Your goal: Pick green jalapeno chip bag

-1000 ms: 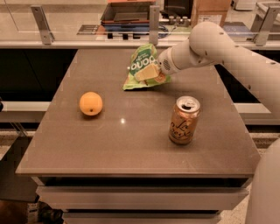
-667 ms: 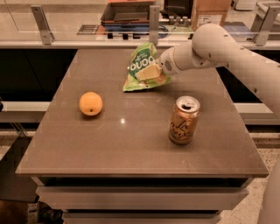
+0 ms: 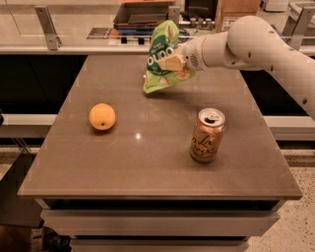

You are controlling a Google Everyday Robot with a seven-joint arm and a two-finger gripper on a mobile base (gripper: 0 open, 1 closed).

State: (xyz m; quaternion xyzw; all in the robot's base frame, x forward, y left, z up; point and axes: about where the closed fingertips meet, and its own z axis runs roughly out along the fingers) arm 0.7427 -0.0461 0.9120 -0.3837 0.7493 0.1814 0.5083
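The green jalapeno chip bag (image 3: 164, 54) is light green with a dark green logo and orange chip pictures. It hangs tilted above the far middle of the brown table (image 3: 147, 162), lifted off the surface. My gripper (image 3: 171, 62) reaches in from the right on a white arm and is shut on the bag's right side.
An orange (image 3: 102, 116) sits on the table's left. An opened orange-brown soda can (image 3: 207, 135) stands at the right front. Behind the table runs a counter with a dark tray (image 3: 142, 12) and a cardboard box (image 3: 235, 10). A metal post (image 3: 47, 22) stands at the back left.
My gripper has lifted the chip bag off the table and raised it; the bag now hangs clear of the surface. The orange and the can have not moved.
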